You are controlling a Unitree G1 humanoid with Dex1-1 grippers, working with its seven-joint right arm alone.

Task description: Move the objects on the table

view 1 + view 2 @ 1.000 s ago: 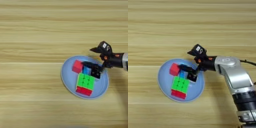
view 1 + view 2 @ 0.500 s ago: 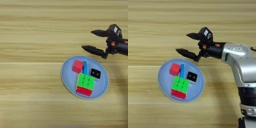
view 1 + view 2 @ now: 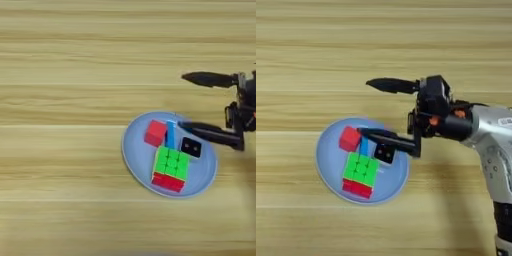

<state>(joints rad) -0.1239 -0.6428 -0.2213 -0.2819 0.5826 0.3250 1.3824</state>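
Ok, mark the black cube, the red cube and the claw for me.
black cube [image 3: 385, 152], right eye view, on its top face.
red cube [image 3: 155, 133], left eye view, middle of its top.
claw [image 3: 364, 108], right eye view, midway between its open fingertips.

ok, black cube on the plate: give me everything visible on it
The small black cube is dark and matte-looking, with two pale dots on its top face. It rests flat on the round pale blue plate, on the plate's right side, turned slightly askew. The green-and-red puzzle cube sits just to its left and the flat blue bar further up-left; contact with either cannot be told. The right gripper is open, and its lower finger crosses just above the cube without gripping it.
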